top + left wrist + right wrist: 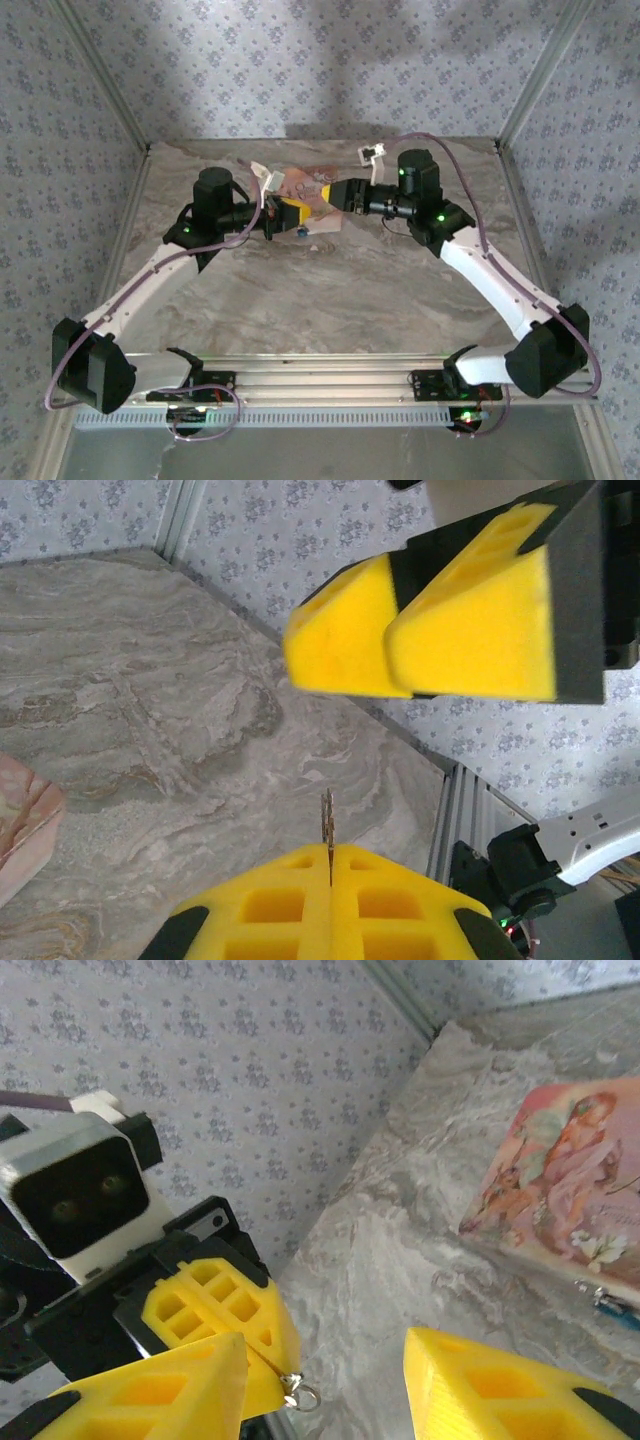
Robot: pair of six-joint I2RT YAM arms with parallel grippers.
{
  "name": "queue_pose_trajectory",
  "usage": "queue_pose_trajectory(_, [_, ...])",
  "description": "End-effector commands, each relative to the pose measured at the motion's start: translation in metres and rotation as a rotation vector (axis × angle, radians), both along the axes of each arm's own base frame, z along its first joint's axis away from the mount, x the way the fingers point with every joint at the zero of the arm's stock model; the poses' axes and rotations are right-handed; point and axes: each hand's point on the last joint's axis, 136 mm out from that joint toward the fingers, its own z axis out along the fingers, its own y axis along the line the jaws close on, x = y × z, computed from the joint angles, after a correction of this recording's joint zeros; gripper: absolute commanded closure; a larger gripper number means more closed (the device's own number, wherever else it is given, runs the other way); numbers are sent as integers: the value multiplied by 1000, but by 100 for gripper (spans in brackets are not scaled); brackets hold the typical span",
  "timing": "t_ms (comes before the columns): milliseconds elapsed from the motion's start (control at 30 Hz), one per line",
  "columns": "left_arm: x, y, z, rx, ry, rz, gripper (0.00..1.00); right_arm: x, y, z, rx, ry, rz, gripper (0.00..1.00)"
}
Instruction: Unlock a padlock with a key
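Pinching the key (327, 820) between fully closed jaws, the left gripper (330, 852) could let it twist. The right gripper (325, 1348) stands half-open and empty. The padlock (612, 1307) lies unheld at the right edge beside the pouch (560, 1190), and a push may skid it away.

Padlock (612, 1308) beside pouch (565, 1195); both on table (420, 1250)

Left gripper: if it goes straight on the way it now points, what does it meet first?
Most likely the right gripper, open just ahead of the key the left gripper holds; depth is unclear.
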Motion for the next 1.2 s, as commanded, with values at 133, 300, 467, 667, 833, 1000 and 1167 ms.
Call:
queue_pose_trajectory(133, [2, 1, 21, -48, -27, -20, 100, -12, 18, 16, 56, -5, 92, 57])
queue_pose_trajectory(300, [4, 2, 25, -78, -9, -26, 100, -13, 23, 11, 53, 3, 105, 60])
queue_pose_trajectory(467, [4, 3, 28, -88, -7, -24, 100, -14, 27, 7, 52, 12, 115, 64])
queue_pose_trajectory(667, [4, 4, 28, -88, -5, -23, 100, -12, 31, 2, 47, 30, 117, 66])
queue_pose_trajectory(833, [3, 4, 27, -86, -2, -30, 100, -8, 33, -3, 47, 44, 116, 73])
queue_pose_trajectory(1000, [2, 4, 23, -71, -1, -32, 100, -7, 34, -6, 59, 50, 118, 91])
queue_pose_trajectory(1167, [3, 4, 21, -60, -2, -28, 100, -8, 35, 4, 96, 8, 143, 100])
